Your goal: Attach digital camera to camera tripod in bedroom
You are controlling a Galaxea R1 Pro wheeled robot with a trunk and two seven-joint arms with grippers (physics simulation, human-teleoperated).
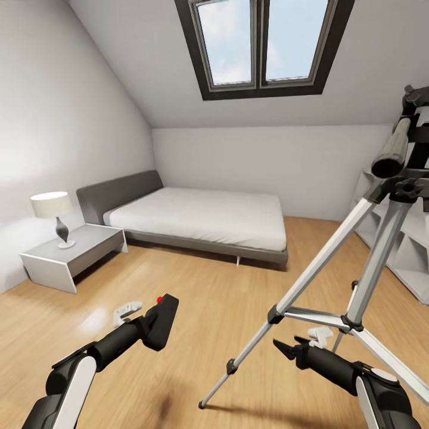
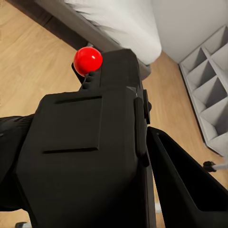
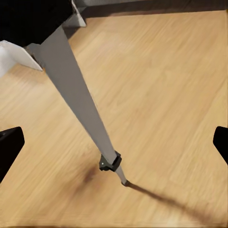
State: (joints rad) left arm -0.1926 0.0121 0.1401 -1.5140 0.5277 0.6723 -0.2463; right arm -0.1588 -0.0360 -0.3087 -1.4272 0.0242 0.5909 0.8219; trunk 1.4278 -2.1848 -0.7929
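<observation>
My left gripper (image 1: 156, 325) is shut on the digital camera (image 1: 162, 322), a small black box with a red dot on top, held low over the wood floor at the lower left. In the left wrist view the camera (image 2: 90, 152) sits between the black fingers (image 2: 185, 185). The camera tripod (image 1: 357, 262) stands at the right, with silver legs and a black pan head with a long handle near the top right. My right gripper (image 1: 285, 345) is open, low beside the tripod's front leg. That leg (image 3: 80, 104) crosses the right wrist view down to its foot.
This is the bedroom: a low grey bed (image 1: 202, 217) with a white mattress stands against the far wall under a skylight (image 1: 262, 44). A white nightstand (image 1: 74, 256) with a lamp (image 1: 53, 217) is at the left. White shelving (image 1: 405, 250) stands behind the tripod.
</observation>
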